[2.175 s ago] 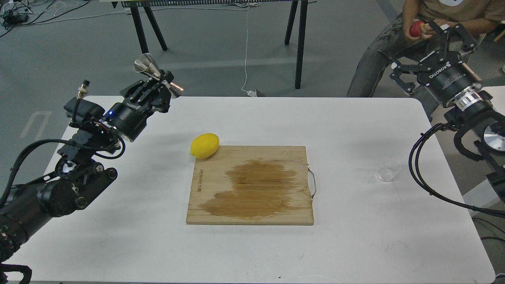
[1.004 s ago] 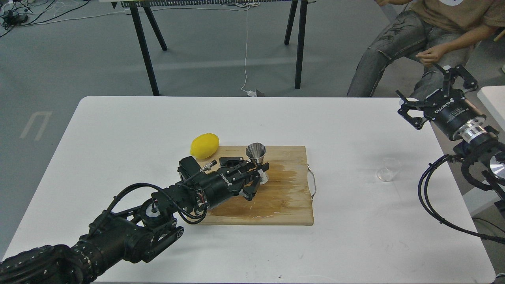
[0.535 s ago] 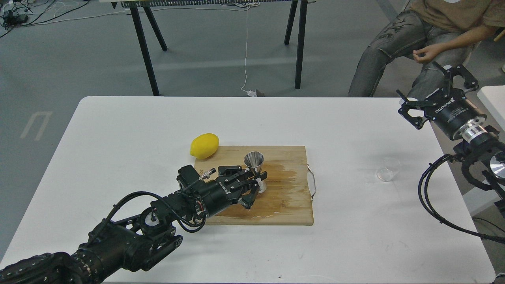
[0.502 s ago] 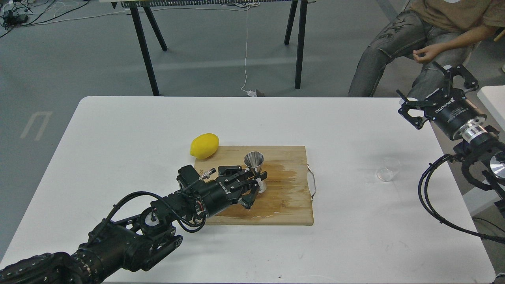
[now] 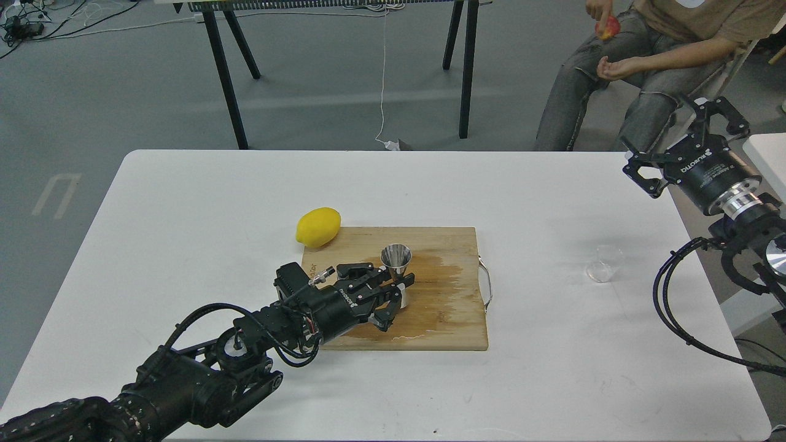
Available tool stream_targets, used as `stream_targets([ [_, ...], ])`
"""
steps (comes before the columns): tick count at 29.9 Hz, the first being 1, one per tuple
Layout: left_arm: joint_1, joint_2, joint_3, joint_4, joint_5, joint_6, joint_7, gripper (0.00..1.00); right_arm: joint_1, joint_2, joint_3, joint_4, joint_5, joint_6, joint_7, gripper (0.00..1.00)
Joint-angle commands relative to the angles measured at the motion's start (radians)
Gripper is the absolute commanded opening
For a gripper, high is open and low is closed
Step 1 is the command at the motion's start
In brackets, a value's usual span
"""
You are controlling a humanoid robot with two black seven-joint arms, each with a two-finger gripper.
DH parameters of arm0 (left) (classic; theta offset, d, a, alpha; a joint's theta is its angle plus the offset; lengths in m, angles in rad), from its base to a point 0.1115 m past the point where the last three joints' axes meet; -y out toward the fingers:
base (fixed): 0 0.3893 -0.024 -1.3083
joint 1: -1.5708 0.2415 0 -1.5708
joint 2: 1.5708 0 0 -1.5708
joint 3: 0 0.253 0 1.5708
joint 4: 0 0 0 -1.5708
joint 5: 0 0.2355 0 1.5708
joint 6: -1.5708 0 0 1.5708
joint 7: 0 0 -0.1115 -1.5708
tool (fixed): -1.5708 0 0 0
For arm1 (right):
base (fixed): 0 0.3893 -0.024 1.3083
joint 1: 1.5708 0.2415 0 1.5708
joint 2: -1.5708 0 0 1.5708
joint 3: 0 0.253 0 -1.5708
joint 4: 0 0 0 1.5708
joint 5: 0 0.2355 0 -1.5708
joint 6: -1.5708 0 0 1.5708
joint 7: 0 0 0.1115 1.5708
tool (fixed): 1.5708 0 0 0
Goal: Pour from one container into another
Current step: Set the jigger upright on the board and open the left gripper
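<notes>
The steel jigger (image 5: pixel 396 258) stands upright on the wet wooden cutting board (image 5: pixel 454 319), near its middle. My left gripper (image 5: pixel 399 283) reaches in low from the left and is opening around the jigger's narrow waist. The small clear glass cup (image 5: pixel 605 264) stands alone on the white table (image 5: pixel 184 202), right of the board and almost see-through. My right gripper (image 5: pixel 684 132) hangs open and empty above the table's far right corner, well behind and above the cup.
A yellow lemon (image 5: pixel 318 226) lies at the board's far left corner. The board's metal handle (image 5: pixel 487 283) sticks out on its right side. A seated person (image 5: pixel 651 55) holding an apple is beyond the far right corner. Black stand legs (image 5: pixel 463 67) rise behind the table.
My left gripper carried the jigger from high at the far left down onto the board and has settled it slightly lower and nearer. The right gripper shifted a little. The person's hands moved.
</notes>
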Motion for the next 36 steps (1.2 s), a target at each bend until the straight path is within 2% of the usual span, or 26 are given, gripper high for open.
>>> stream_targets([
  [1,0.001,0.0,0.0,0.0,0.001,0.0,0.0,0.31,0.0,0.0,0.001,0.001,0.0,0.0,0.0,0.99],
  [4,0.006,0.0,0.001,0.0,0.002,0.0,0.0,0.34,0.0,0.0,0.001,0.0,0.0,0.0,0.0,0.99],
  [8,0.019,0.0,0.001,-0.002,0.002,0.0,0.0,0.44,0.0,0.0,0.001,0.0,0.0,0.0,0.0,0.99],
  [14,0.047,0.0,0.001,-0.003,0.002,0.0,0.0,0.79,0.0,0.0,0.001,0.0,0.0,0.0,0.0,0.98],
  [15,0.047,0.0,0.001,-0.003,0.002,0.0,0.0,0.81,0.0,0.0,0.004,0.0,0.0,0.0,0.0,0.99],
  [19,0.05,0.0,0.001,-0.003,0.002,0.0,0.0,0.85,0.0,-0.002,0.001,0.001,0.0,0.0,0.0,0.99],
  [26,0.047,0.0,0.001,-0.003,0.002,0.0,0.0,0.85,0.0,0.0,0.007,0.004,0.001,0.0,0.0,0.99],
  [36,0.075,0.104,0.0,-0.014,0.001,0.0,0.0,0.85,-0.002,0.001,0.009,0.004,0.008,0.0,0.0,0.99],
])
